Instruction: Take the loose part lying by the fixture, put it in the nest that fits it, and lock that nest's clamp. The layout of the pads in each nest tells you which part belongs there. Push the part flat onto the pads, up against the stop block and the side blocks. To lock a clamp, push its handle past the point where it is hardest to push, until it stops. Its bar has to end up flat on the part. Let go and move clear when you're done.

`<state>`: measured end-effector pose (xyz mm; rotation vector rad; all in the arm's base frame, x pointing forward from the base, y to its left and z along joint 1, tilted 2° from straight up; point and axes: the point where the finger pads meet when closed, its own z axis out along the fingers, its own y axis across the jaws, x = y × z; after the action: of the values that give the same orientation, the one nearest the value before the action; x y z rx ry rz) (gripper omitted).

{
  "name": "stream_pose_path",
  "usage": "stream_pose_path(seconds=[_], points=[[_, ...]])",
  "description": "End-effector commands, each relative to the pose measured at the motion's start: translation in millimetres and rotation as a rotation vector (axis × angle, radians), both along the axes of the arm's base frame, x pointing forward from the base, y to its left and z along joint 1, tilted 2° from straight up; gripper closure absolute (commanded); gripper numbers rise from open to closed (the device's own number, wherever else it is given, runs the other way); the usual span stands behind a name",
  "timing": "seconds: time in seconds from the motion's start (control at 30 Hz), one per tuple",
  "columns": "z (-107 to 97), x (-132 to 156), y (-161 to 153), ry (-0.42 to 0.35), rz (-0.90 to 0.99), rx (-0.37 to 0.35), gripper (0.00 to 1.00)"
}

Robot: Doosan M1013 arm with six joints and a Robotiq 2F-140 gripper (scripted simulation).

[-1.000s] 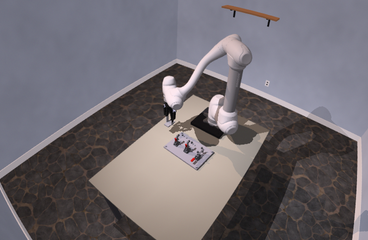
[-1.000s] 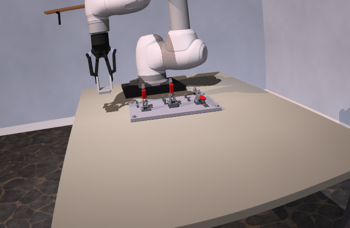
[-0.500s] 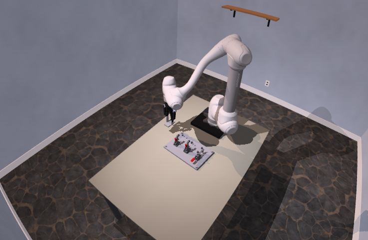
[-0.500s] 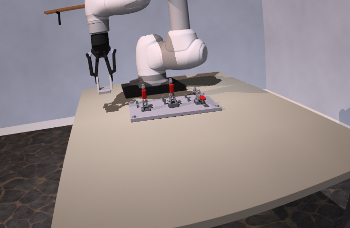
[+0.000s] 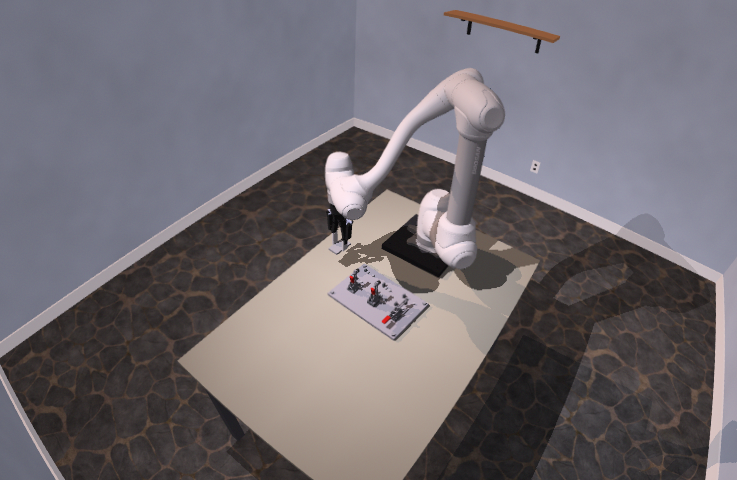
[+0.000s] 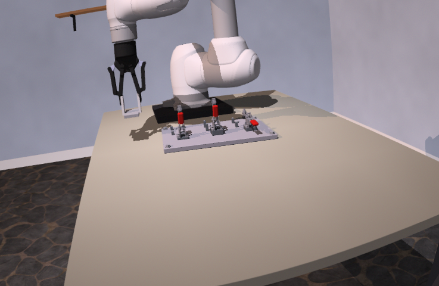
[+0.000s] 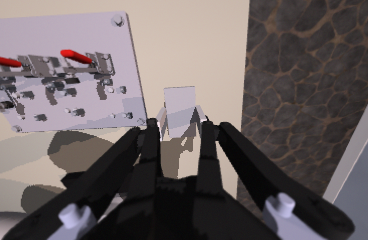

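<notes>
The loose part (image 5: 336, 249) (image 6: 131, 114) (image 7: 179, 101) is a small pale grey plate near the table's far left corner, beside the fixture. My gripper (image 5: 339, 242) (image 6: 130, 108) (image 7: 181, 113) points straight down and is shut on the part's two sides, low at the table top. I cannot tell whether the part touches the table. The grey fixture plate (image 5: 405, 326) (image 6: 223, 141) (image 7: 67, 27) holds three clamps. Two red handles (image 6: 180, 117) (image 6: 215, 110) stand upright. The third handle (image 6: 254, 122) (image 5: 387, 319) lies down.
The arm's black base plate (image 5: 403, 249) (image 6: 164, 114) sits behind the fixture. The table edge (image 7: 242, 100) runs close beside the part, with dark stone floor (image 7: 302, 75) beyond it. A wooden shelf (image 5: 502, 25) hangs on the far wall.
</notes>
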<state>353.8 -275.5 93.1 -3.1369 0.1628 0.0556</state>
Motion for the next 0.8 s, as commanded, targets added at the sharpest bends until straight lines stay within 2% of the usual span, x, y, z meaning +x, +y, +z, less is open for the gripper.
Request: stream_pose_path(seconds=[0.0,0.4,0.77], points=[[-1,-1,-3,-0.001,0.005,-0.003,0.9],[-1,0,1,-0.001,0.005,-0.003,0.9],[-3,2,24,-0.001,0.005,-0.003,0.9]])
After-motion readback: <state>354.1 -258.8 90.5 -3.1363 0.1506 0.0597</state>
